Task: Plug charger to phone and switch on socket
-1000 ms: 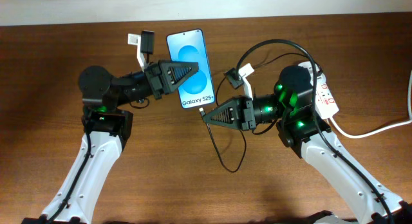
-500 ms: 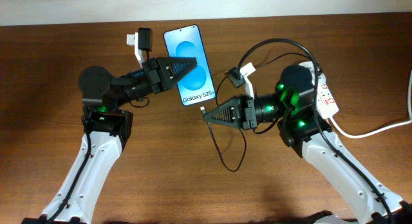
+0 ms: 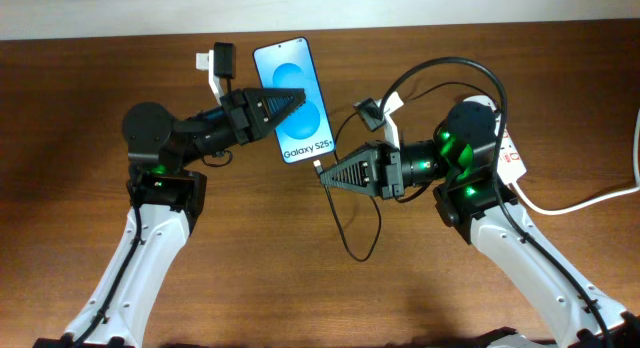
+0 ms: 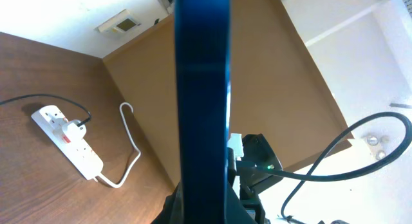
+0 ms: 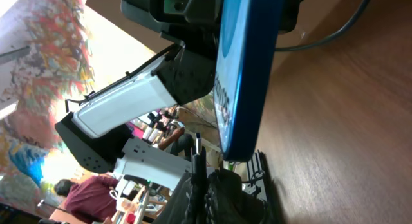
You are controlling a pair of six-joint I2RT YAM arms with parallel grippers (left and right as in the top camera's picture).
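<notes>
The phone (image 3: 292, 100), blue screen reading "Galaxy S25+", is held off the table by my left gripper (image 3: 292, 98), which is shut on its side. In the left wrist view the phone (image 4: 203, 95) shows edge-on between the fingers. My right gripper (image 3: 325, 176) is shut on the charger's small connector (image 3: 316, 169), just below the phone's bottom edge. In the right wrist view the connector (image 5: 198, 147) stands a little short of the phone's bottom end (image 5: 241, 76). The thin black cable (image 3: 350, 238) loops on the table. The white socket (image 3: 508, 153) lies at the right, partly hidden by the right arm.
My left arm's black wrist camera on a white piece (image 3: 222, 63) is left of the phone. The socket's thick white cord (image 3: 590, 198) runs off to the right. In the left wrist view the socket (image 4: 67, 143) has a plug in it.
My right gripper has moved slightly up with the connector, closing on the phone's bottom edge. The left gripper tilted the phone a little, then held still.
</notes>
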